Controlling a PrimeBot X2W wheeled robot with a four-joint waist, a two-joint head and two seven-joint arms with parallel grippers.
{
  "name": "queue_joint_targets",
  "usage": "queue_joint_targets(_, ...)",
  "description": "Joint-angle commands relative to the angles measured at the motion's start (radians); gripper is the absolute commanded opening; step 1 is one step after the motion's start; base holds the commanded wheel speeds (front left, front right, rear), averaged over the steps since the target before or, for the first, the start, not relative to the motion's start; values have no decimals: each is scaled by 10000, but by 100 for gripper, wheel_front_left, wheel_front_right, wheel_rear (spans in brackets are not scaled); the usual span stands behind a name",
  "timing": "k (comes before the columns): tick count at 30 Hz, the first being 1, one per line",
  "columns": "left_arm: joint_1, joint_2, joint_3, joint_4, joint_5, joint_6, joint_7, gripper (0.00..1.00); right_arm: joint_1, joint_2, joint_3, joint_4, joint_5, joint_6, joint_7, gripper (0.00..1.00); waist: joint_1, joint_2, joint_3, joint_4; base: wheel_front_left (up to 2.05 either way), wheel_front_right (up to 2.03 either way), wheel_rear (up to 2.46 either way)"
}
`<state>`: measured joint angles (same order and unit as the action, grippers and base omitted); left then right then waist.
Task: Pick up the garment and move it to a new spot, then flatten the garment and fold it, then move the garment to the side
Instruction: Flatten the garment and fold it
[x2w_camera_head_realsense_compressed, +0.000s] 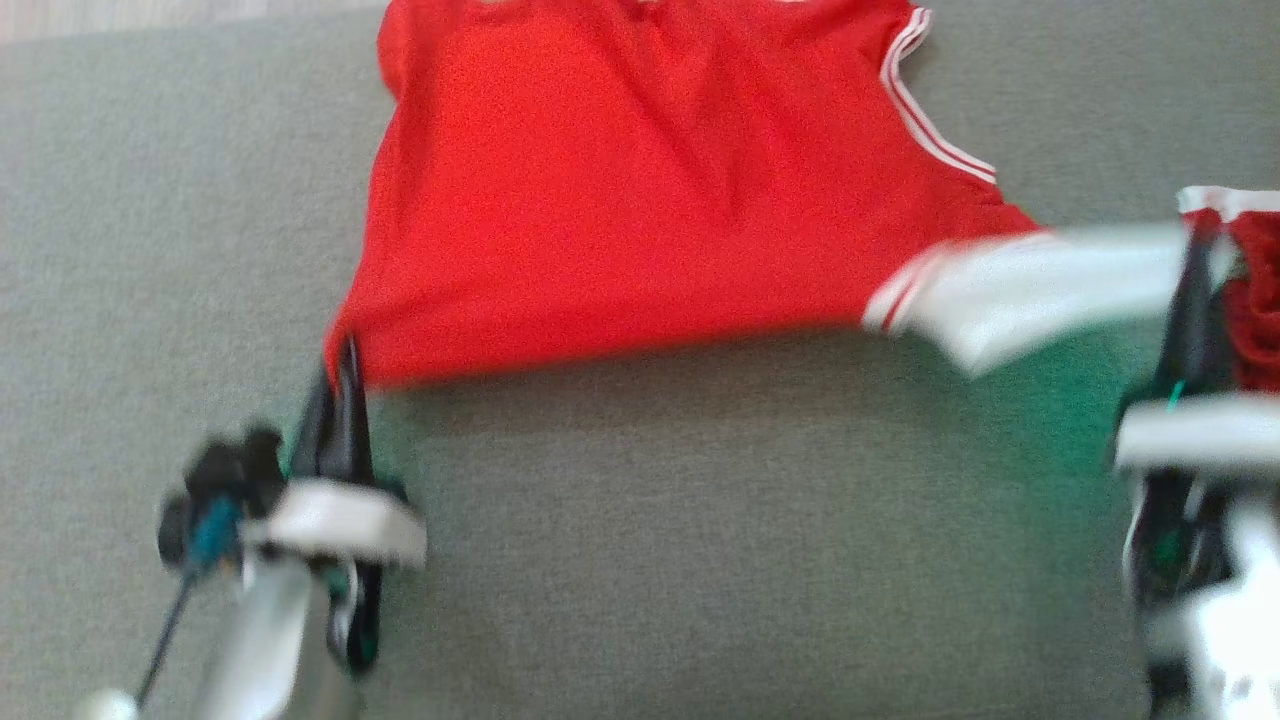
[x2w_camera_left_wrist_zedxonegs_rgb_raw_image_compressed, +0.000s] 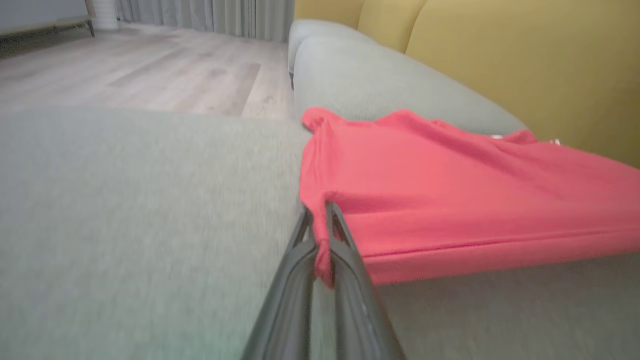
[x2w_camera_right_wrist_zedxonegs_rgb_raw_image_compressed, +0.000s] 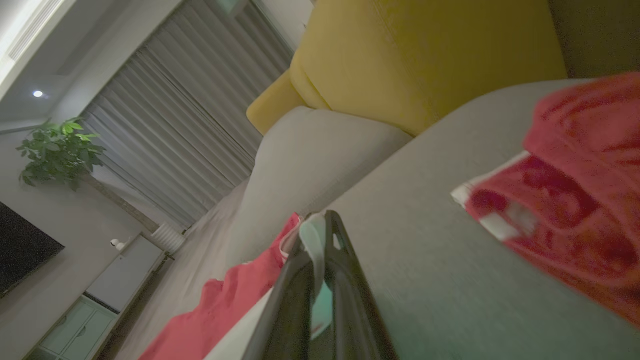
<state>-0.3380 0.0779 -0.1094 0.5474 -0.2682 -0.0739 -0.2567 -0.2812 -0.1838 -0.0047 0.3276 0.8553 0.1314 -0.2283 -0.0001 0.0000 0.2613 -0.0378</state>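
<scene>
A red garment (x2w_camera_head_realsense_compressed: 640, 180) with white trim lies spread on the grey sofa seat (x2w_camera_head_realsense_compressed: 700, 540), its near edge lifted and stretched between my two grippers. My left gripper (x2w_camera_head_realsense_compressed: 345, 355) is shut on the garment's near left corner; in the left wrist view the red cloth (x2w_camera_left_wrist_zedxonegs_rgb_raw_image_compressed: 450, 200) is pinched between the left gripper's (x2w_camera_left_wrist_zedxonegs_rgb_raw_image_compressed: 320, 220) dark fingers. My right gripper (x2w_camera_head_realsense_compressed: 1195, 250) is shut on the white end of the garment's sleeve (x2w_camera_head_realsense_compressed: 1040, 285) at the right; the right wrist view shows white cloth (x2w_camera_right_wrist_zedxonegs_rgb_raw_image_compressed: 312, 235) clamped in the right gripper (x2w_camera_right_wrist_zedxonegs_rgb_raw_image_compressed: 320, 225).
A second red and white cloth (x2w_camera_head_realsense_compressed: 1255, 290) lies bunched at the right edge of the seat, also red in the right wrist view (x2w_camera_right_wrist_zedxonegs_rgb_raw_image_compressed: 575, 200). Yellow back cushions (x2w_camera_left_wrist_zedxonegs_rgb_raw_image_compressed: 500, 55) stand behind the seat. A grey armrest (x2w_camera_left_wrist_zedxonegs_rgb_raw_image_compressed: 350, 70) and wooden floor (x2w_camera_left_wrist_zedxonegs_rgb_raw_image_compressed: 150, 70) lie beyond.
</scene>
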Motion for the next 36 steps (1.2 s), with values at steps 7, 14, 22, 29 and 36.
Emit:
queue_joint_targets(7, 1587, -84, 512, -423, 642, -123, -50, 0, 1896, 106, 647, -686, 683, -7, -32, 0, 1, 0, -659, -210, 0, 0, 0)
queue_joint_targets(14, 2909, -215, 548, -878, 971, -250, -50, 0, 3599, -243, 953, -918, 1248, -7, 209, 0, 1, 0, -1314, -77, 0, 0, 0)
queue_joint_targets(22, 3290, -271, 583, -2510, 930, -266, -50, 0, 3632, -374, 809, -2116, 2022, -7, 578, 0, 1, 0, -1311, -77, 0, 0, 0)
queue_joint_targets(29, 1673, -275, 151, -1660, 738, -75, -51, 0, 1306, 19, 875, -1323, 1696, -7, 1197, 0, 1, 0, -805, -135, 0, 0, 0)
queue_joint_targets(36, -138, -276, 0, -110, 710, 217, -51, 0, -1248, 335, 1060, 478, 636, -7, 1336, 0, 1, 0, -286, -60, 0, 0, 0)
